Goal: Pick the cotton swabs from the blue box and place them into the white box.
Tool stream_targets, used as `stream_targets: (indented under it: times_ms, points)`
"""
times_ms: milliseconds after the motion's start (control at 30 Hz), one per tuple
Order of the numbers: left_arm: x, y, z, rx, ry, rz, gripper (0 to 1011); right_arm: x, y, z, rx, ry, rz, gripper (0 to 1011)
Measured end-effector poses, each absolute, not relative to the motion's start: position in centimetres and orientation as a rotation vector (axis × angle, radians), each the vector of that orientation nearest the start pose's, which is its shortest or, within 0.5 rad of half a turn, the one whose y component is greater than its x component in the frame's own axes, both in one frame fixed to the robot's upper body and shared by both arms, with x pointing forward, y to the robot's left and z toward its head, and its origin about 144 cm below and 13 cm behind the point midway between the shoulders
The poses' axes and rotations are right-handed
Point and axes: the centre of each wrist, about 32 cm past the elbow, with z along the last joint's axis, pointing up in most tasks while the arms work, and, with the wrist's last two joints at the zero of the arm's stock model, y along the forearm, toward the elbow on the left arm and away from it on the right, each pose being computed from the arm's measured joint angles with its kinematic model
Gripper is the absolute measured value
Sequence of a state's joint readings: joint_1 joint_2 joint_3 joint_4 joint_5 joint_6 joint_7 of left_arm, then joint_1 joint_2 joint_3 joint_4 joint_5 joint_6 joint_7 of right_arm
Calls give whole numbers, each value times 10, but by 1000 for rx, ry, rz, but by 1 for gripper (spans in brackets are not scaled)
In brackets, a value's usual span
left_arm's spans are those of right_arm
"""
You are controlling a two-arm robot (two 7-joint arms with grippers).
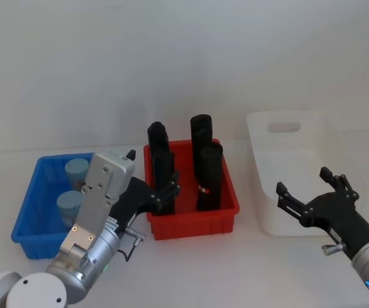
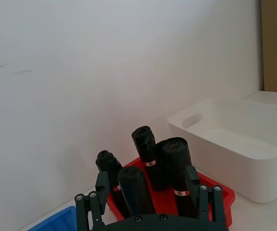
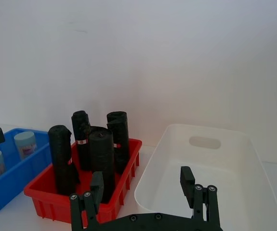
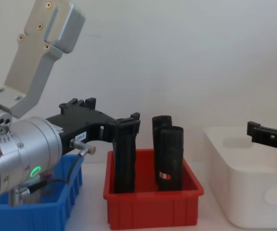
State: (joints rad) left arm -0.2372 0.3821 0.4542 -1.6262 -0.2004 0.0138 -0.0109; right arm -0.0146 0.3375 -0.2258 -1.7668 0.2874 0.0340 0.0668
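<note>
Head view, cotton swabs [image 1: 76,171] in blue box [image 1: 25,208], right tool [image 1: 305,183] spread

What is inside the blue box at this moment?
Two cotton swab jars stand in the blue box, one in front of the other. The left arm covers the box's right side, so anything there is hidden.

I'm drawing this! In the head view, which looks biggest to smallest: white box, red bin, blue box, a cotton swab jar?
1. white box
2. red bin and blue box: look alike; the left arm hides part of the blue box
3. cotton swab jar
</note>
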Motion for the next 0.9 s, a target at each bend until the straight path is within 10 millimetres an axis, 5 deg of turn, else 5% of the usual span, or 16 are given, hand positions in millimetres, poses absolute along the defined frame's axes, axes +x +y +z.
stream_targets:
  times_ms: [900]
  points:
    - [492,198,1204,61,-268,1124,1004,443,-237,1189,26,-75,-1230,1002]
